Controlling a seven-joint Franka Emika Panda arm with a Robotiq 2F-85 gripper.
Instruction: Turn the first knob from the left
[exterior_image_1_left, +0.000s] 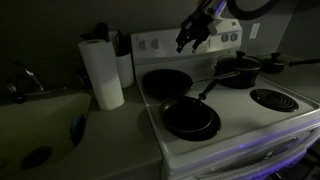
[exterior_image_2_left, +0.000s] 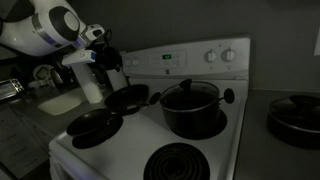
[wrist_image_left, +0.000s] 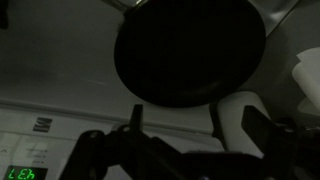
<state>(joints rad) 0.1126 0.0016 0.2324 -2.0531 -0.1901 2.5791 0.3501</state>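
The stove's white control panel (exterior_image_2_left: 185, 58) runs along the back of the cooktop. My gripper (exterior_image_2_left: 105, 55) hangs at the panel's left end; it also shows in an exterior view (exterior_image_1_left: 190, 40). In the wrist view the gripper (wrist_image_left: 196, 112) is open. A white utensil crock (wrist_image_left: 232, 120) sits between its two dark fingers, closer to the right-hand one. I cannot tell whether the fingers touch it. In both exterior views I can see that crock.
A black frying pan (wrist_image_left: 190, 50) sits on the burner just past the utensil crock, with another pan (exterior_image_1_left: 190, 118) in front and a lidded pot (exterior_image_2_left: 190, 105) beside it. A paper towel roll (exterior_image_1_left: 103, 72) stands left of the stove. A green display (wrist_image_left: 22, 172) glows on the panel.
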